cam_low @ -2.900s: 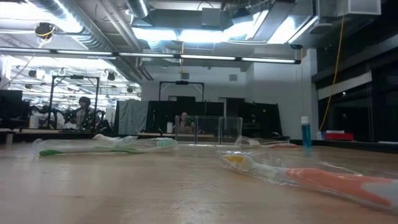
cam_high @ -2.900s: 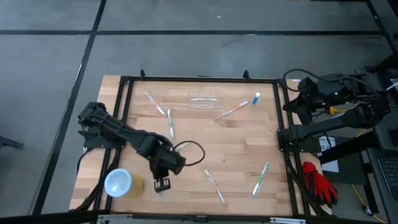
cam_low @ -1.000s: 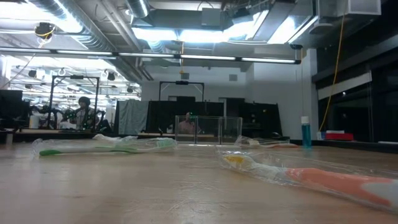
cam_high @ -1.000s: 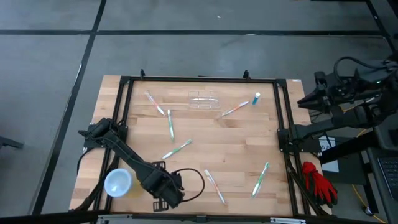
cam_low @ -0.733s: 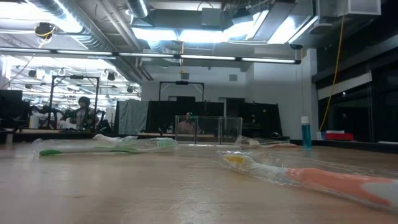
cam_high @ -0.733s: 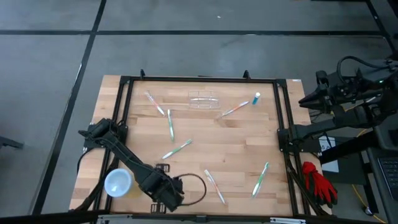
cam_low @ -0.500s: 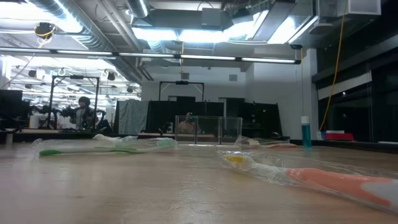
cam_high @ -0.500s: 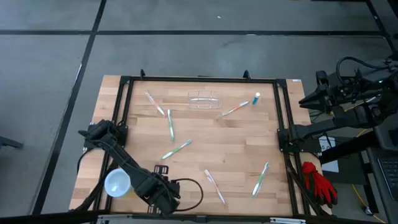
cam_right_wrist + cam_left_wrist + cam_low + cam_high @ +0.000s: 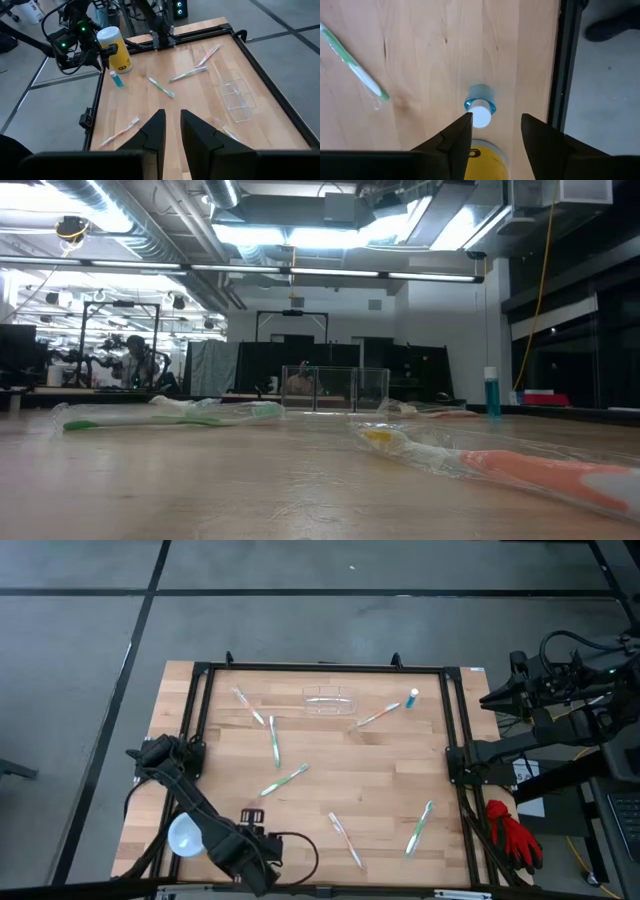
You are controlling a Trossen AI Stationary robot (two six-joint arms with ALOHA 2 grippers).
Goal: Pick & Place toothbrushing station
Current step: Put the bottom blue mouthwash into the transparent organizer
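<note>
The toothbrushing station, a clear plastic holder, rests on its base near the middle of the table's far edge. My left gripper is open and points down over the near left corner, under my left arm's end. On the table below it stands a small blue tube with a white cap, next to the yellow cup with a white top. My right gripper hangs beyond the table's right edge, with a narrow gap between its fingers and nothing in it.
Several wrapped toothbrushes lie scattered on the wood, among them a green one and another. A second blue tube stands at the far right. A black frame rail borders the table. A red glove lies off the right side.
My left arm's end has come down a little and shifted slightly toward the table's near edge. The cup, the holder and the toothbrushes have stayed where they were.
</note>
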